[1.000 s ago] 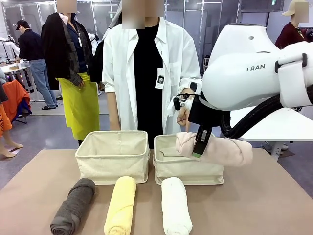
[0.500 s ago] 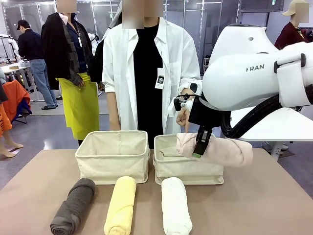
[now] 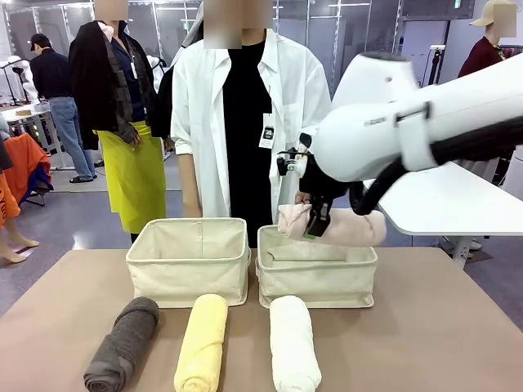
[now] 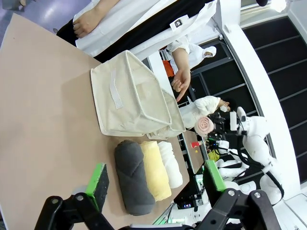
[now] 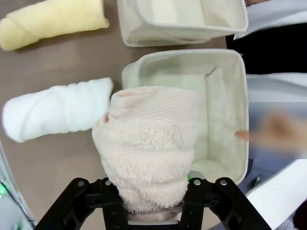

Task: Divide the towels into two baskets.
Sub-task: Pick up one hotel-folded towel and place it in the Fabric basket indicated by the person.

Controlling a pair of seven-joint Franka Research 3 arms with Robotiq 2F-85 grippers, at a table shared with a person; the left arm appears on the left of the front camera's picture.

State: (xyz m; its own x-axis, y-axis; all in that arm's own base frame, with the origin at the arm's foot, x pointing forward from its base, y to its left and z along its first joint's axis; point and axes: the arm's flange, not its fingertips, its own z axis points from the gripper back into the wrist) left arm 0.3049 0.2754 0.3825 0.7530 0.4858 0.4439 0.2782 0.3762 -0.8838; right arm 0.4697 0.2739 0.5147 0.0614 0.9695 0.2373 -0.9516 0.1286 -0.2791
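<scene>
My right gripper (image 3: 317,221) is shut on the pale pink towel (image 3: 347,228) and holds it level in the air over the right basket (image 3: 317,287). In the right wrist view the pink towel (image 5: 148,139) bulges between my fingers (image 5: 113,197), with that basket's open inside (image 5: 225,110) below. The left basket (image 3: 189,269) stands beside it. In front lie the dark grey towel (image 3: 122,343), the pale yellow towel (image 3: 202,343) and the white towel (image 3: 292,345). My left gripper (image 4: 156,179) is open, well above the table, looking over the grey towel (image 4: 132,177) and both baskets (image 4: 129,96).
A person in a white shirt (image 3: 204,122) stands just behind the baskets, one hand (image 4: 181,84) pointing down at the right basket; a fingertip (image 5: 242,135) shows at its far rim. The tan table (image 3: 425,327) has bare room to the right and left of the towels.
My right arm has carried the pink towel left and farther back, from hanging across the right basket's right rim to above that basket. The other towels have not moved.
</scene>
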